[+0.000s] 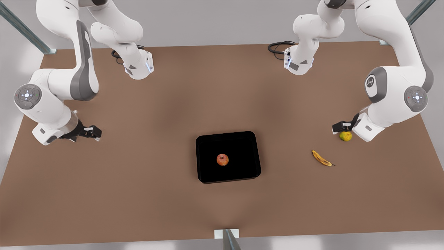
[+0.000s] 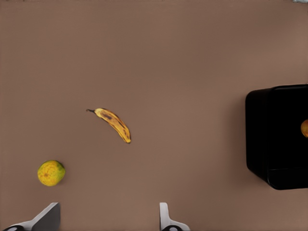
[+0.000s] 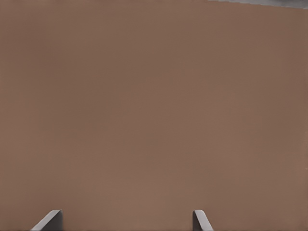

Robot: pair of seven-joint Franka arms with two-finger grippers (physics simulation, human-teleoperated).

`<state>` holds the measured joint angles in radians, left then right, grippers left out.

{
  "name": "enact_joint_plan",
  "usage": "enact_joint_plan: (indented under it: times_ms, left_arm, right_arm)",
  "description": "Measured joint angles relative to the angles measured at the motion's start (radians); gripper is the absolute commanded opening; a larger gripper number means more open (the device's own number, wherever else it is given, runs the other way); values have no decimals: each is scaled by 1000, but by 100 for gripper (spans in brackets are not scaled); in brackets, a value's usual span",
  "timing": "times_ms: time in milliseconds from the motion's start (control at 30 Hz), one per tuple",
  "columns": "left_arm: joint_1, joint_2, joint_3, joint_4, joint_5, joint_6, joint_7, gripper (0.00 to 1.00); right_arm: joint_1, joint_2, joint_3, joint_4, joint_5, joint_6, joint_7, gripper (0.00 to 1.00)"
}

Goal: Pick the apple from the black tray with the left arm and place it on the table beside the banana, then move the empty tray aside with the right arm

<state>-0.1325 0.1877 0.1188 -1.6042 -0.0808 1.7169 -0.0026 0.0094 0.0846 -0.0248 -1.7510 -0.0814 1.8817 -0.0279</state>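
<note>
The apple (image 1: 222, 160) sits in the black tray (image 1: 208, 173), probably light, hard and smooth, best pinched around its middle, while the left gripper (image 1: 341, 127) and right gripper (image 1: 93, 133) wait wide open.

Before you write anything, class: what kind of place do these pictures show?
Probably a simulated robot test bench: two white arms stand over a bare brown table with metal frame struts, and only a black tray, an apple and a banana are laid out.
</note>
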Motion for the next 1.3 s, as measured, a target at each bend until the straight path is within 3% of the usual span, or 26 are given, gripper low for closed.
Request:
enact_joint_plan:
  times_ms: [167, 333, 467, 600, 1300]
  left_arm:
    - [-134, 68, -82, 62, 11, 25, -25, 100]
    - [-471, 450, -111, 450, 57, 61, -179, 100]
    - [-566, 636, -108, 570, 71, 172, -359, 100]
    - [-600, 727, -105, 603, 98, 270, -521, 100]
    - [-606, 848, -96, 545, 208, 499, -884, 100]
  right_arm:
    - [-1, 0, 11, 114, -19, -45, 1, 100]
    - [92, 1, 12, 142, -20, -112, 4, 100]
    - [117, 1, 25, 144, -20, -138, 6, 100]
    - [97, 0, 26, 144, -20, -153, 7, 100]
    - [76, 4, 19, 144, 6, -167, 10, 100]
